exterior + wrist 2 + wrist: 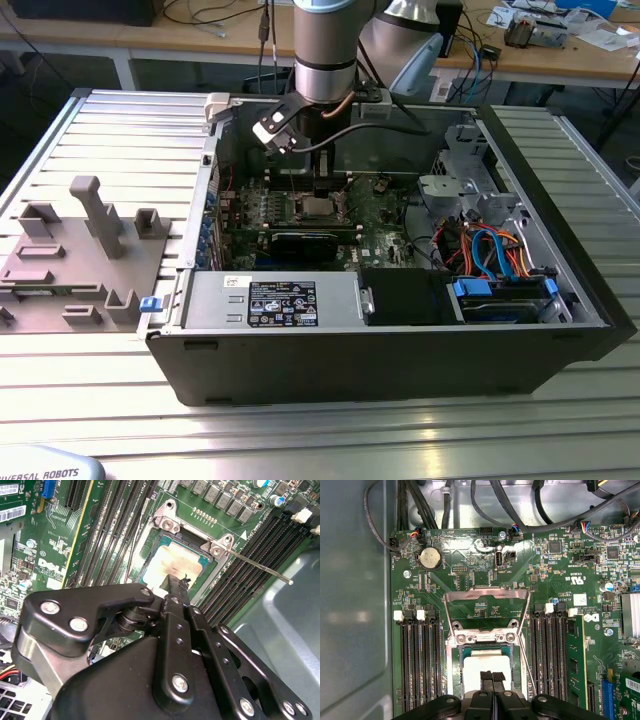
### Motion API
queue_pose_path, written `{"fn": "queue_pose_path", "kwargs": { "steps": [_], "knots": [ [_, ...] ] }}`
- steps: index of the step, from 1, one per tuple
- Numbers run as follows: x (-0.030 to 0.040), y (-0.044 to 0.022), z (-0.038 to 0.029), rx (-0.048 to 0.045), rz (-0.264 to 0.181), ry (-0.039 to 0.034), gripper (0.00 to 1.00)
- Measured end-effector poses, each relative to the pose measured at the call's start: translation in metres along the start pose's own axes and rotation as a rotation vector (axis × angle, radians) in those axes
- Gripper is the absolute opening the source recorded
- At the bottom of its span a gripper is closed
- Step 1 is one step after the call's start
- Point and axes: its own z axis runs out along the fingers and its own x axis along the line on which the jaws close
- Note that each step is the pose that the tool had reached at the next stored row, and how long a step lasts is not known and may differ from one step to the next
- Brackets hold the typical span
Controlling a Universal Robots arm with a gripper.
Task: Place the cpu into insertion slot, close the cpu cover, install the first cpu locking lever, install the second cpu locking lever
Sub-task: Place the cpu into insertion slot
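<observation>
Finding: the tool (492, 676), its fingers pinched narrow with nothing between them, is poised at the top face of the cpu (475, 672). The cpu lies flat in the insertion slot (462, 662) on the green board (560, 565). The cpu cover (486, 595) is hinged back and open, and one locking lever (260, 568) juts free.

Risk: if the cpu is not seated square, downward pressure could skew it or bend contacts. The loose lever could snag the tool.

Labels: a printed sticker (282, 303) on the power unit (215, 300); print not transcribed.

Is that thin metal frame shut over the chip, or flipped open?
Open: the cpu cover is swung back off the cpu, whose bare top shows in the insertion slot.
</observation>
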Motion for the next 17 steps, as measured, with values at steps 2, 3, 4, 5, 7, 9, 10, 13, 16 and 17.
{"fn": "queue_pose_path", "kwargs": {
  "steps": [2, 3, 4, 5, 7, 9, 10, 13, 16, 17],
  "knots": [
    [0.0000, 0.0000, 0.0000, 0.0000, 0.000, 0.0000, 0.11],
    [-0.0001, 0.0000, -0.0003, 0.0000, 0.000, 0.0001, 0.11],
    [-0.0001, 0.0000, -0.0005, 0.0000, 0.000, 0.0000, 0.11],
    [0.0000, 0.0000, -0.0007, 0.0000, 0.000, 0.0001, 0.11],
    [0.0000, 0.0001, -0.0016, -0.0001, 0.000, -0.0004, 0.11],
    [-0.0001, 0.0001, -0.0017, -0.0001, 0.000, -0.0005, 0.11],
    [-0.0001, 0.0001, -0.0016, -0.0001, 0.000, -0.0004, 0.11],
    [-0.0001, 0.0001, -0.0022, 0.0000, 0.000, -0.0007, 0.11],
    [-0.0001, 0.0001, -0.0023, 0.0000, 0.001, -0.0007, 0.11],
    [-0.0001, 0.0001, -0.0023, 0.0000, 0.003, -0.0009, 0.11]
  ]
}}
